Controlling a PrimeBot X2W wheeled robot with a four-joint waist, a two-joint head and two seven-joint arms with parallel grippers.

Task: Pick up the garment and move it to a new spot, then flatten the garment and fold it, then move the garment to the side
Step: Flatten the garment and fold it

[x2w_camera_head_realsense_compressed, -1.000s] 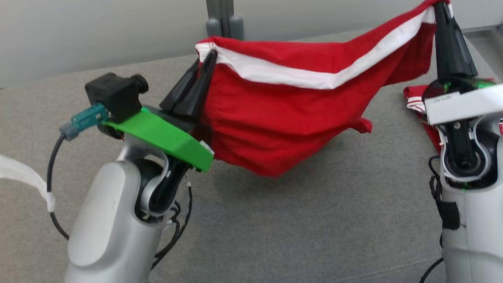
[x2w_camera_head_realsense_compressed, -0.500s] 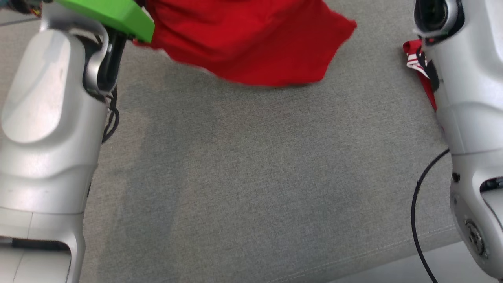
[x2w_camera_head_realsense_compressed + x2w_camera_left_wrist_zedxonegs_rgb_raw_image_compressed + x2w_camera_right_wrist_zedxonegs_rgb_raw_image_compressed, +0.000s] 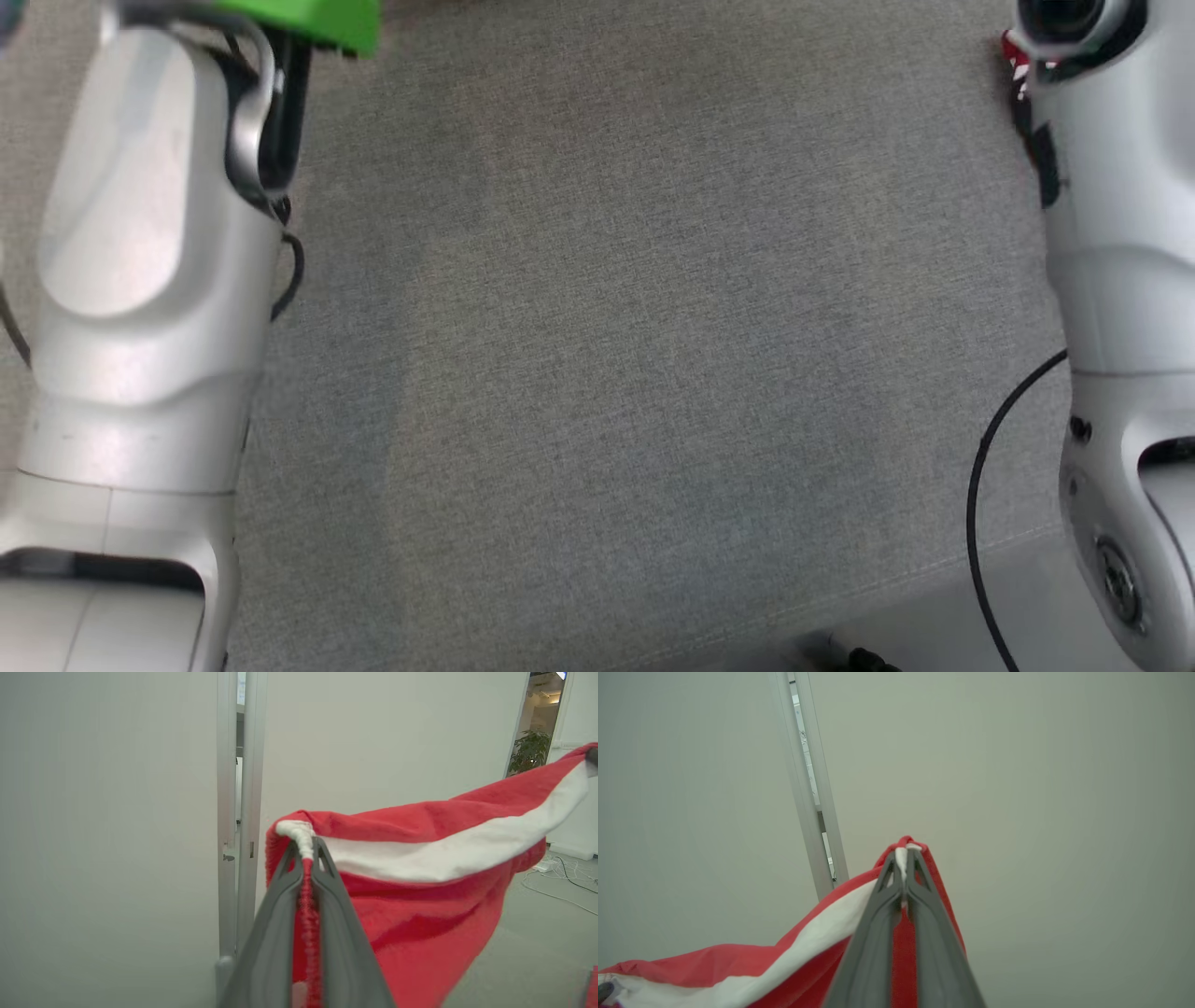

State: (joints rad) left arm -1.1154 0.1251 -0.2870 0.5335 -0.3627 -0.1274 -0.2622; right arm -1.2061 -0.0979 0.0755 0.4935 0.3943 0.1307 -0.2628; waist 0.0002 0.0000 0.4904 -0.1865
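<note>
The left hand [image 3: 306, 847] has its two fingers pressed together on the gathered corner of the red garment [image 3: 420, 905], pinching it right at the white band. The right hand [image 3: 903, 854] is likewise clamped on the band's other end. The garment hangs in the air between them in front of the pale wall and its grey post [image 3: 238, 812], with the band sagging and the red body drooping below. In the head view both pale forearms, left [image 3: 140, 280] and right [image 3: 1111, 233], run up and out of the top edge, above the grey surface [image 3: 635, 327]. A bit of red and white cloth [image 3: 1013, 51] peeks out beside the right forearm. A second ago the head view took in both hands and the stretched garment. It now looks further down, so the camera has tilted, and both pinches are unchanged.
</note>
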